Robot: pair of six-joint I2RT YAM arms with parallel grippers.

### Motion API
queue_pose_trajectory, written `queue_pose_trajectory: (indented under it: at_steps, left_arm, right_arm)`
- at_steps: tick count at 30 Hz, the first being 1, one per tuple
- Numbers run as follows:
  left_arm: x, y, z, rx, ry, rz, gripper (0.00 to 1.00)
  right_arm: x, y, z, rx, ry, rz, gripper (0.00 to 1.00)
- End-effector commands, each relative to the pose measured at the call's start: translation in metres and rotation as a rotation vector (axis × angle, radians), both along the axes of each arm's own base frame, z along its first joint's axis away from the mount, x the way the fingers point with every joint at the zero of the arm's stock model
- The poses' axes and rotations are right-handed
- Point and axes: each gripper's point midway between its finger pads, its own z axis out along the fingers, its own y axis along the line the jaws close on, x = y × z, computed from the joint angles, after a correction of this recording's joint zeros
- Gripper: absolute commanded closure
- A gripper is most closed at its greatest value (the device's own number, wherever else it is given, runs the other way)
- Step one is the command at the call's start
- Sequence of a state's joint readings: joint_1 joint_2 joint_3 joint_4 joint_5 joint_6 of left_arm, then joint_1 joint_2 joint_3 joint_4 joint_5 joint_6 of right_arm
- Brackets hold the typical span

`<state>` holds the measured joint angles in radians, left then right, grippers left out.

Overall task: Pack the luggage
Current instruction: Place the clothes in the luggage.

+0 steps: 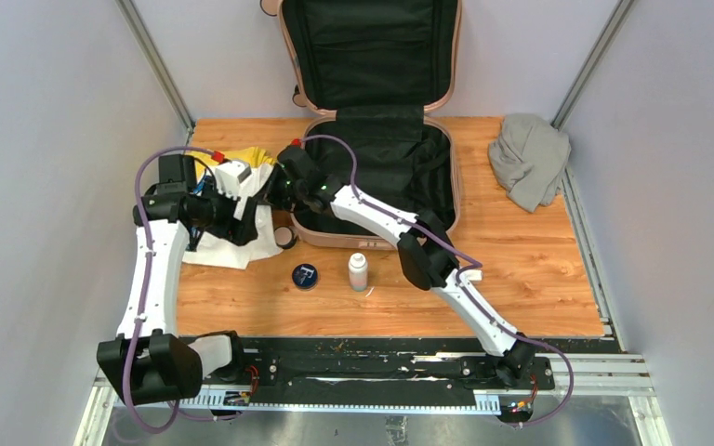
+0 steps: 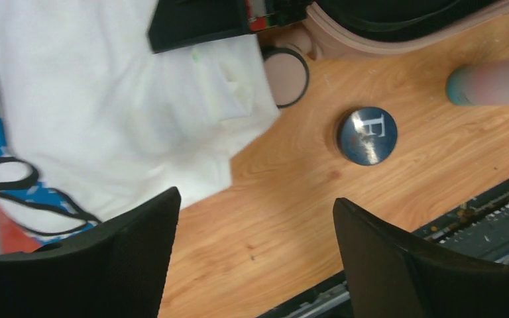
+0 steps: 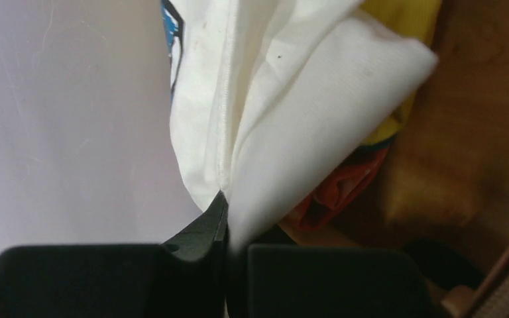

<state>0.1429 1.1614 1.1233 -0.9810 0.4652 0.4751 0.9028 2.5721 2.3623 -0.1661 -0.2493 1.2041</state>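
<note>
**Wooden tabletop point(image 1: 539, 279), suitcase open at the back**

We see the pale pink hard-shell suitcase point(image 1: 456, 190) lying open, its lid raised by the grey wall. The right wrist view shows the right gripper point(image 3: 225, 205) clamped on white cloth point(image 3: 291, 119). The left gripper point(image 2: 255, 199), jaws apart, hovers near a round blue tin point(image 2: 366, 136).

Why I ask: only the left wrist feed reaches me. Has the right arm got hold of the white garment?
Observer: Yes. In the right wrist view, the right gripper has its fingers shut on a fold of the white garment.
Operator: Is the luggage open for it?
Observer: The luggage lies open, its lid raised at the far side.
Operator: Anything out of my view?
Observer: A grey cloth bundle sits at the back right corner of the table.
</note>
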Motion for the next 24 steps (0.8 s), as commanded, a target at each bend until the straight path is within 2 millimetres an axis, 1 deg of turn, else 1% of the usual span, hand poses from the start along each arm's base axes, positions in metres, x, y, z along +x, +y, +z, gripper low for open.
queue_pose_trajectory:
  at_steps: [1,2,4,6,9,12,13,14,15,17,20,24]
  left_arm:
    - [0.012,0.014,0.038,0.011,-0.088,0.056,0.09]
    - [0.016,0.017,0.043,0.017,-0.099,0.069,0.05]
    - [0.023,0.025,0.050,0.041,-0.112,0.089,0.01]
    - [0.031,0.033,0.054,0.067,-0.109,0.119,0.00]
    - [0.040,0.042,0.050,0.092,-0.082,0.159,0.00]
    - [0.044,0.044,0.045,0.100,-0.065,0.159,0.00]
    - [0.044,0.045,0.043,0.103,-0.060,0.160,0.00]
    - [0.045,0.046,0.040,0.106,-0.052,0.161,0.00]
    - [0.045,0.047,0.038,0.111,-0.046,0.160,0.00]
    - [0.045,0.048,0.033,0.116,-0.033,0.155,0.00]
    - [0.044,0.049,0.025,0.125,-0.012,0.151,0.00]
    - [0.046,0.054,0.015,0.147,0.016,0.154,0.00]
  right_arm:
    - [0.046,-0.036,0.079,0.016,-0.273,0.003,1.00]
    - [0.052,-0.046,0.083,0.005,-0.293,0.011,1.00]
    - [0.065,-0.066,0.083,-0.026,-0.304,0.018,1.00]
    - [0.077,-0.088,0.078,-0.058,-0.295,0.017,1.00]
    - [0.095,-0.121,0.067,-0.125,-0.275,0.007,1.00]
    - [0.108,-0.157,0.059,-0.215,-0.243,-0.047,1.00]
    - [0.114,-0.172,0.055,-0.259,-0.238,-0.084,1.00]
    - [0.115,-0.182,0.055,-0.287,-0.239,-0.097,1.00]
    - [0.118,-0.194,0.060,-0.324,-0.259,-0.126,1.00]
    - [0.119,-0.211,0.063,-0.369,-0.271,-0.152,1.00]
    - [0.121,-0.228,0.064,-0.402,-0.270,-0.167,1.00]
    - [0.124,-0.248,0.047,-0.415,-0.194,-0.144,1.00]
